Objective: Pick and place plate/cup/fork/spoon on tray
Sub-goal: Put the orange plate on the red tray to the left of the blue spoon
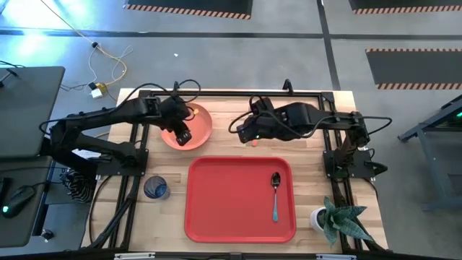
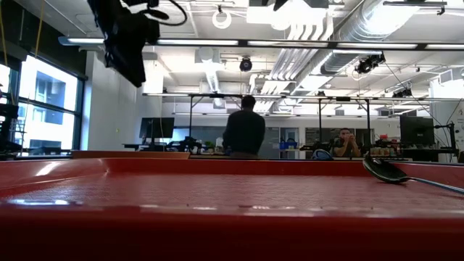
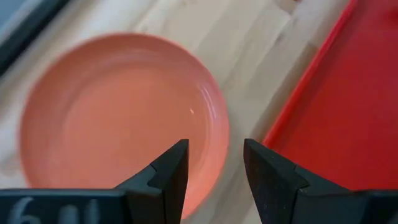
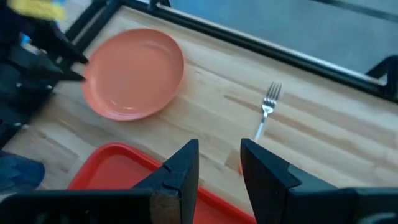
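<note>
Spoon [image 1: 275,195] on tray [image 1: 216,202]; plate [image 1: 195,123], cup [image 1: 156,188], fork [image 4: 266,109] still off. Left gripper [image 3: 214,165] spread empty over plate; right gripper [image 4: 219,163] parted, empty above fork.

You look across an open office with tall windows [image 2: 40,109], ceiling light strips [image 2: 217,41], exposed ducts [image 2: 348,32] and a grey floor [image 1: 238,54].

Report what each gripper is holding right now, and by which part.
Nothing is held. The left gripper hangs open above the plate, its fingers empty. The right gripper is open above the table with the fork lying ahead of it, untouched.
</note>
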You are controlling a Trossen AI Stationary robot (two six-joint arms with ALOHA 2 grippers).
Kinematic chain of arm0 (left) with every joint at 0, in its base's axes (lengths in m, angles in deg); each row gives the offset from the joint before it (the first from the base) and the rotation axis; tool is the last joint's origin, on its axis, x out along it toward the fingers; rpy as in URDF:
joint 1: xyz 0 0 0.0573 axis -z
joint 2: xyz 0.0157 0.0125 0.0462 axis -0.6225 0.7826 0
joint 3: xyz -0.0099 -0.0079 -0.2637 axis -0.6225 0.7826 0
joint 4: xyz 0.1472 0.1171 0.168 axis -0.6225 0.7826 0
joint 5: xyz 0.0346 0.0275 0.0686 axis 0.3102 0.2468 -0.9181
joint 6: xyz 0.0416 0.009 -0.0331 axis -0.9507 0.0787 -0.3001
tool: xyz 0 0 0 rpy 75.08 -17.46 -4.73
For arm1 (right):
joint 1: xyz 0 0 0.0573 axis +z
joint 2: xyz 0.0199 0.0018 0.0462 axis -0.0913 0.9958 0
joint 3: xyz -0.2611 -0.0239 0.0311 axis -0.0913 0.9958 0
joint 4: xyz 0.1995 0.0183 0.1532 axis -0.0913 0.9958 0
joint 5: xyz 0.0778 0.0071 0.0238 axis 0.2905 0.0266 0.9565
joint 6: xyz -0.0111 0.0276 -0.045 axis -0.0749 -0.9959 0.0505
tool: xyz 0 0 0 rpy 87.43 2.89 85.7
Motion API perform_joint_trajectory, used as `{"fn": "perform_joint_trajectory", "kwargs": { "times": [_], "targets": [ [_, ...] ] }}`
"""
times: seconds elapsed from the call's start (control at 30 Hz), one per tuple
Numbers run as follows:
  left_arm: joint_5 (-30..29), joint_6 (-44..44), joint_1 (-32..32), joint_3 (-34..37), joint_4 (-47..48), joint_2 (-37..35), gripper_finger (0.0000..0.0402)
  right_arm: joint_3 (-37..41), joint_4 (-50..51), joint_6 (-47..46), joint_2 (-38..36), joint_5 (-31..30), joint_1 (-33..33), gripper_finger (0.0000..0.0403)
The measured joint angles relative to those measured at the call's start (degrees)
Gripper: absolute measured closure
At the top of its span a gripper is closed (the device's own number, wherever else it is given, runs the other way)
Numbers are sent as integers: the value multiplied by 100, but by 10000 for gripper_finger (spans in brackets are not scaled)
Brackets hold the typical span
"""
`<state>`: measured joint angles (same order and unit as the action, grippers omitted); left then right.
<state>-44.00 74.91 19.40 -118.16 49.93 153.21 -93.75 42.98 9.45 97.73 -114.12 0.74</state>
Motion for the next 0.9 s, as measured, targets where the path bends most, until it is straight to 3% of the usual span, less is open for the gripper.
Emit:
{"fn": "perform_joint_trajectory", "kwargs": {
  "times": [0.33,0.9],
  "targets": [
    [127,79,14,0,6,949,259,-254,33,594,2,3,-181,293],
    [288,376,411,2,-495,2246,259,-254,337,627,2,13,-424,293]
  ]
}}
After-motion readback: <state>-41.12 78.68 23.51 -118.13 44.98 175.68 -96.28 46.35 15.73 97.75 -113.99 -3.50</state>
